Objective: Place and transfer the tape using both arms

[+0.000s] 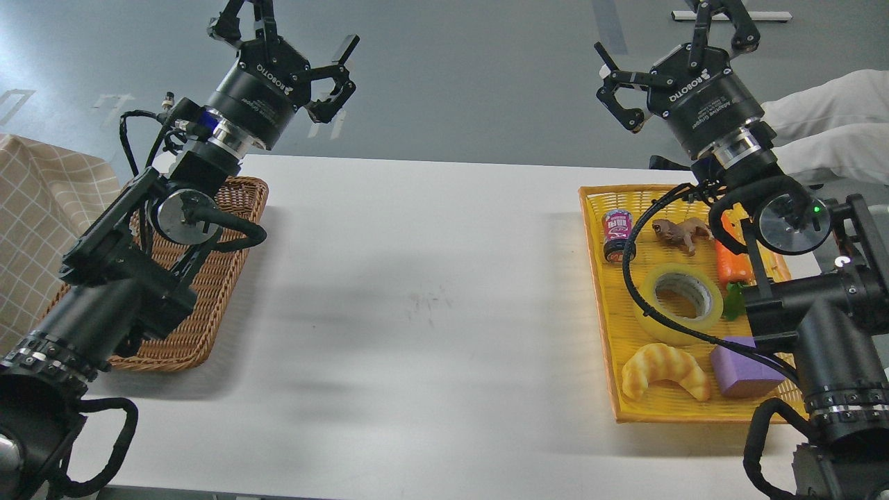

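The tape (679,304), a wide yellow translucent roll with a grey-white core, lies flat in the middle of the yellow tray (599,278) at the right; a black cable crosses in front of it. My right gripper (670,52) hangs high above the tray's far end, fingers spread open and empty. My left gripper (295,52) is raised above the far left of the table, open too, with nothing in it. Both are well clear of the tape.
The yellow tray also holds a small purple can (617,235), a brown toy animal (682,233), a carrot (733,267), a croissant (665,371) and a purple block (743,368). A brown wicker basket (222,278) sits at the left under my left arm. White trouser legs show at far right.
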### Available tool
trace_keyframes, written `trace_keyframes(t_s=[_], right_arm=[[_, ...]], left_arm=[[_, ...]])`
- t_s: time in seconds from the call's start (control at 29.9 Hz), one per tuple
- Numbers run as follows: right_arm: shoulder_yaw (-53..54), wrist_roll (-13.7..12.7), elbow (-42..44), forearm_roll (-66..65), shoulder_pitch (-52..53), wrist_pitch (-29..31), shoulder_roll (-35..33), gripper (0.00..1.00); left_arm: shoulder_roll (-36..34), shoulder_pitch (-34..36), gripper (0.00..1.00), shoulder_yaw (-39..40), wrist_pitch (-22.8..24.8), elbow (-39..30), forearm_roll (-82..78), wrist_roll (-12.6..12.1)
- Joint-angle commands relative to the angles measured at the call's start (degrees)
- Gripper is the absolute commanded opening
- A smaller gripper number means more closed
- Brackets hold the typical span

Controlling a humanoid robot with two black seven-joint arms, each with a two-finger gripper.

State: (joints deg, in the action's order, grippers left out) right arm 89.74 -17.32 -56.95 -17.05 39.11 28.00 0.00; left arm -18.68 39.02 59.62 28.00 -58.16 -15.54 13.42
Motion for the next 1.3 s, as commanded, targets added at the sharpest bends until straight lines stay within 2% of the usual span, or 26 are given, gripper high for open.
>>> trace_keyframes(t_s=[0.0,1.27], right_arm=[[0.00,0.00,-0.09,0.00,0.00,0.00,0.00,1.00],[0.00,0.00,-0.97,0.26,0.26,0.00,0.00,1.00]], left_arm=[[0.22,0.00,0.98,-0.03,0.00,-0.02,0.07,0.12],[0.48,0.00,0.98,-0.82,0.00,-0.55,-0.02,0.64]])
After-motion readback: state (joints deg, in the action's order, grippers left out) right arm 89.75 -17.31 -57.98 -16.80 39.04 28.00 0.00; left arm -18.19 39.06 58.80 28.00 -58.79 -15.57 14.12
